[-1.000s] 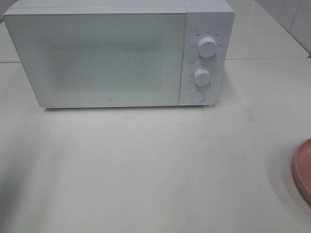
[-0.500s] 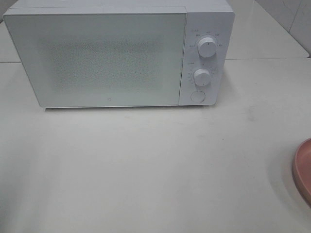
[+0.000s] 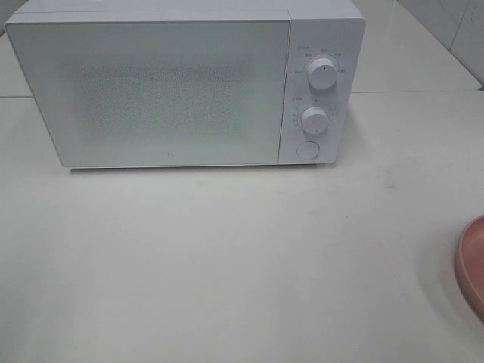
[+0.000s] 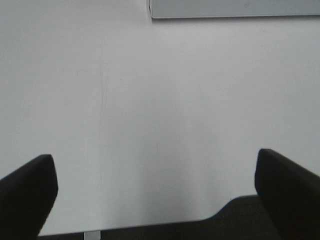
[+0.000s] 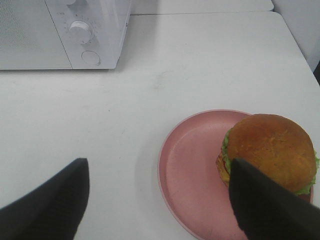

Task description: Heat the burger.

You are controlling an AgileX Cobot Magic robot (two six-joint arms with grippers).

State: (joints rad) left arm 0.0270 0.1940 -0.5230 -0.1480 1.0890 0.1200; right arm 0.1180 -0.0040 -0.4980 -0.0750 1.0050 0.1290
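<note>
The burger (image 5: 272, 150), with a golden-brown domed bun and green lettuce at its rim, sits on a pink plate (image 5: 192, 175) on the white table. My right gripper (image 5: 159, 165) hovers open over the plate's near side; one dark finger (image 5: 260, 205) overlaps the burger's near edge and nothing lies between the fingers. My left gripper (image 4: 154, 159) is open over bare table, close to the table's front edge. In the exterior high view the microwave (image 3: 174, 83) stands with its door shut, only a sliver of the plate (image 3: 473, 261) shows, and the burger and both grippers are out of frame.
Two white knobs (image 3: 321, 76) (image 3: 314, 119) and a round button (image 3: 307, 150) sit on the microwave's right panel. White table stretches in front of the microwave. A tiled wall runs along the far right (image 3: 454, 23).
</note>
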